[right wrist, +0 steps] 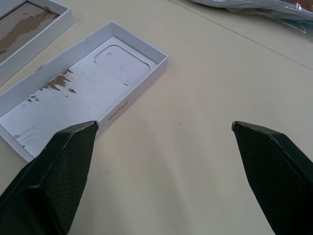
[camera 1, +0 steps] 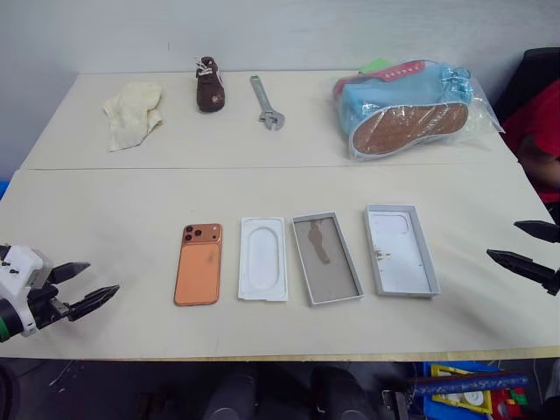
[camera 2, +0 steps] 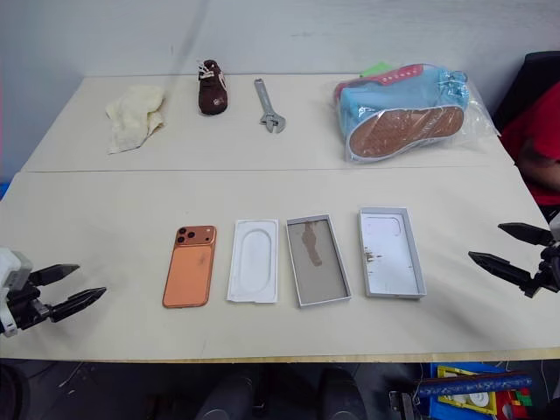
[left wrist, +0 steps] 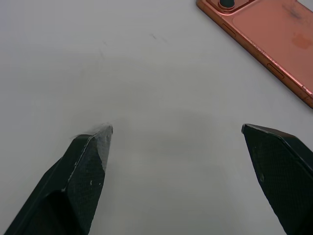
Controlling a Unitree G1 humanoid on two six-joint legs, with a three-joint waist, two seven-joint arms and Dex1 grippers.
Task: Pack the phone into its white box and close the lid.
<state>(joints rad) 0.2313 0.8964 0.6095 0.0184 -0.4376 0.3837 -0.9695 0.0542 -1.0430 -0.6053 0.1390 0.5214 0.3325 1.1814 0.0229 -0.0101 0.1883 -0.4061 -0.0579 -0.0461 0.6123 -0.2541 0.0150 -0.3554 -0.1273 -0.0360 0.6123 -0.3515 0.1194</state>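
Slim copper-orange phone (camera 1: 199, 263) lies flat, back up, camera bump at its far corner, on the cream table (camera 1: 122, 210), leftmost in a row of four near the front edge. Just beside it on the right: flat white insert with oval recess (camera 1: 263, 258), then the shallow white box with grey-brown smudged floor (camera 1: 325, 257), then the open white lid (camera 1: 401, 249) lying inside-up, scuffed brown along one side. All four lie apart, none touching. Left gripper (camera 1: 80, 286) hovers above the table's front-left corner, well left of the phone, black fingers spread wide, nothing between them; in its wrist view one long edge and the camera corner of the phone show ahead of the fingertips (left wrist: 93, 147). Right gripper (camera 1: 522, 245) sits at the table's right edge, well right of the lid, fingers also wide apart and empty, pointing inward toward the row; its wrist view has the lid's corner ahead of one finger. Far side of table: crumpled beige cloth (camera 1: 133, 112), small brown shoe (camera 1: 209, 84), steel adjustable wrench (camera 1: 266, 103), blue sneaker in clear plastic bag (camera 1: 413, 107). A person's red sleeve (camera 1: 540, 131) at far right.
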